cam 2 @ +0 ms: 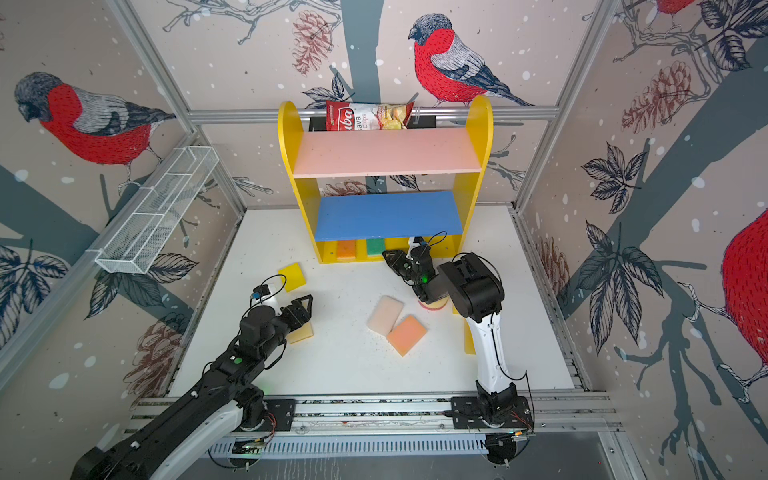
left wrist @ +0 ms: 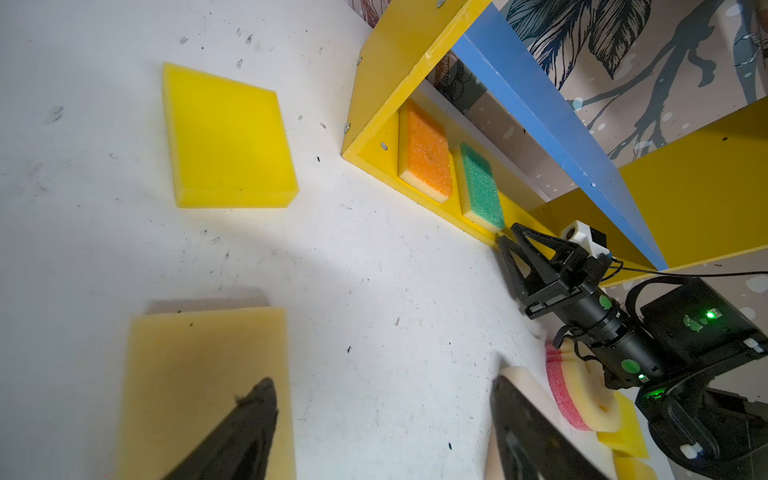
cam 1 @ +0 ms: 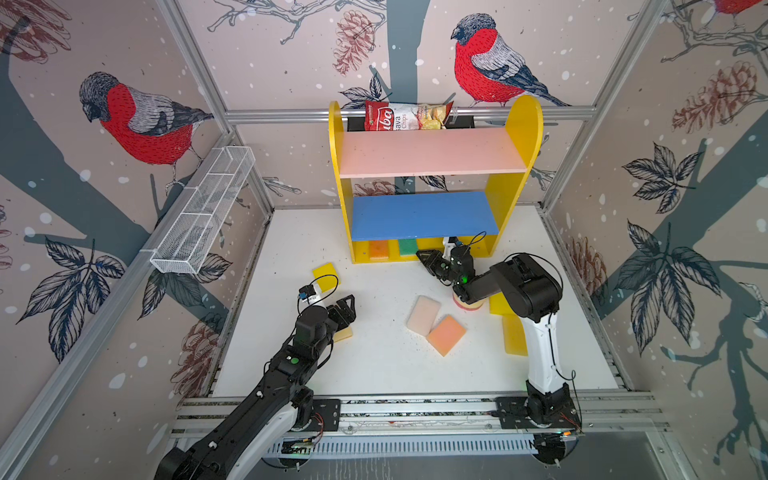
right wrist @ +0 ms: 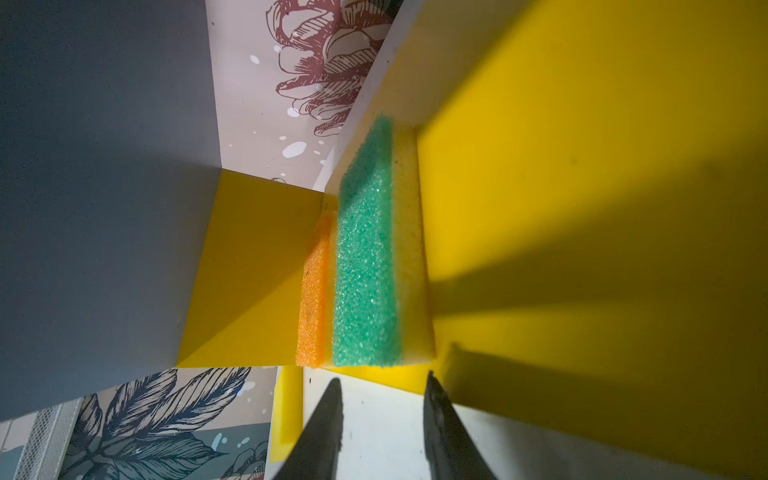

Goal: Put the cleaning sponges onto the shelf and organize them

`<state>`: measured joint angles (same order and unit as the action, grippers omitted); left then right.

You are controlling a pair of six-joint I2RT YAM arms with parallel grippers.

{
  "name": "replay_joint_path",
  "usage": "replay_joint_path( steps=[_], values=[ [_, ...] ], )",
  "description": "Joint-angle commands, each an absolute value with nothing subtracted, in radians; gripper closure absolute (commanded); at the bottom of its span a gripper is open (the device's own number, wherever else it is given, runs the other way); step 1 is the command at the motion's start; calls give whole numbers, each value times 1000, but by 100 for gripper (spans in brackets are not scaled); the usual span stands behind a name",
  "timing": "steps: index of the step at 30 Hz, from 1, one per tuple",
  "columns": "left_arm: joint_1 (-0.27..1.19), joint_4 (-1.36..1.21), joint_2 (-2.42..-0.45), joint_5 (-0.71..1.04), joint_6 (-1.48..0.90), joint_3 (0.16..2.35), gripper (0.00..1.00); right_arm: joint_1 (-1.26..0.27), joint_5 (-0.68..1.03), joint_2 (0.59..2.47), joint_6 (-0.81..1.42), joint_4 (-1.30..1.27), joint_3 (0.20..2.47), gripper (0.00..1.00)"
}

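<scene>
**Left claw** (cam 1: pixel 348 308): spread wide and empty, hanging over the left of the counter (cam 1: pixel 374 374). The pale sponge (left wrist: pixel 199 382) lies flat beneath it, but off centre. In the left wrist view one finger (left wrist: pixel 249 424) overlaps the sponge, and the other stands over bare counter toward the cream sponge (cam 1: pixel 424 315). The pale sponge's long axis appears to run near to far, crosswise to the line between the fingers, so you would grip across its short width. Expect to shift the claw slightly left before you descend.

**Right claw** (cam 1: pixel 427 261): fingers apart with a narrow gap and nothing between them. It sits at the front lip of the shelf (cam 1: pixel 523 124) base, just beside the green sponge (cam 1: pixel 408 247). The green sponge and the orange sponge (cam 1: pixel 379 249) lie side by side on the left half of the base.

**Bearings:**
- From the left claw, the shelf lies far and to the right.
- The yellow sponge (cam 1: pixel 326 276) lies near the left claw, on its far-left side.
- The cream sponge, salmon sponge (cam 1: pixel 446 334) and round sponge (cam 1: pixel 473 306) lie closer to the right arm, so assign those to it.
</scene>
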<state>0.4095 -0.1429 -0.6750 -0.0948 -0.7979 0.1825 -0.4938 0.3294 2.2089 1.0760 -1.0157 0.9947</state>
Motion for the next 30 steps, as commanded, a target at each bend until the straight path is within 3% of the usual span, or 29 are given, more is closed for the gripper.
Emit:
replay_joint_path(
  steps=[1, 30],
  values=[
    [406, -123, -662, -108, -805, 180, 20, -500, 285, 2210, 1090, -1055, 999, 65],
    [404, -179, -714, -92, -834, 169, 20, -521, 218, 2253, 1092, -1035, 1039, 60]
  ],
)
